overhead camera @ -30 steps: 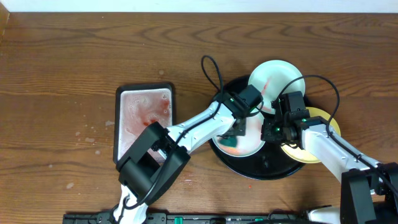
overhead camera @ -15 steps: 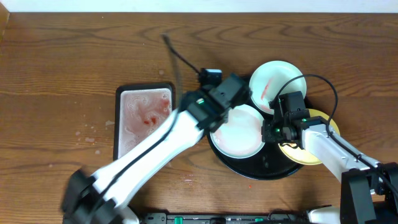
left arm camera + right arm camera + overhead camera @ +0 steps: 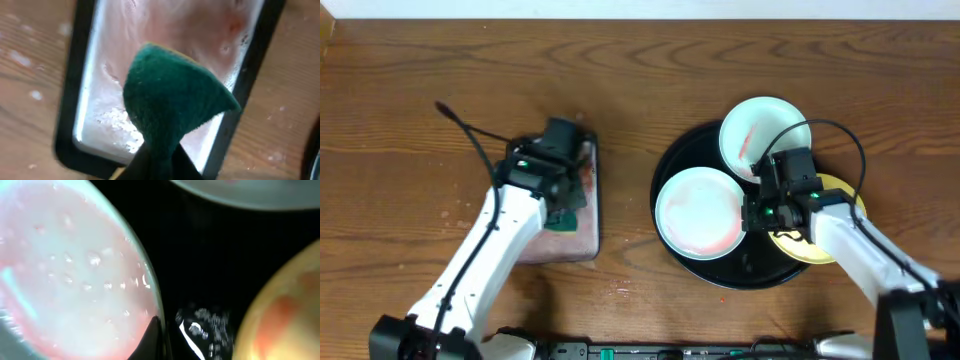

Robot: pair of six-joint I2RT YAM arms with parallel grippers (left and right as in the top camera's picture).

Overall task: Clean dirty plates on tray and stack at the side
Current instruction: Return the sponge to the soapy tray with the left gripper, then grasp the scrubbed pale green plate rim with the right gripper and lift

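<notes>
The round black tray (image 3: pixel 752 268) holds three plates. A pale blue-white plate (image 3: pixel 698 210) with a wet pinkish film lies front left. A second pale plate (image 3: pixel 760 130) with a red smear lies at the back. A pale yellow plate (image 3: pixel 842 190) lies at the right, partly under my right arm. My right gripper (image 3: pixel 756 214) pinches the right rim of the front plate (image 3: pixel 65 265); its finger (image 3: pixel 155 337) lies over that rim. My left gripper (image 3: pixel 560 200) is shut on the green sponge (image 3: pixel 170 100) and holds it over the rectangular tray.
The rectangular black-rimmed tray (image 3: pixel 588 235) with a wet pinkish-white inside (image 3: pixel 150 30) lies left of the round tray. Bare wood tabletop (image 3: pixel 410 90) surrounds both. Small droplets lie on the wood near the rectangular tray. The tray's black floor (image 3: pixel 200 255) and yellow plate (image 3: pixel 285 310) show in the right wrist view.
My left arm has swung left with the sponge, off the front plate and over to the rectangular tray. The right arm has not moved.
</notes>
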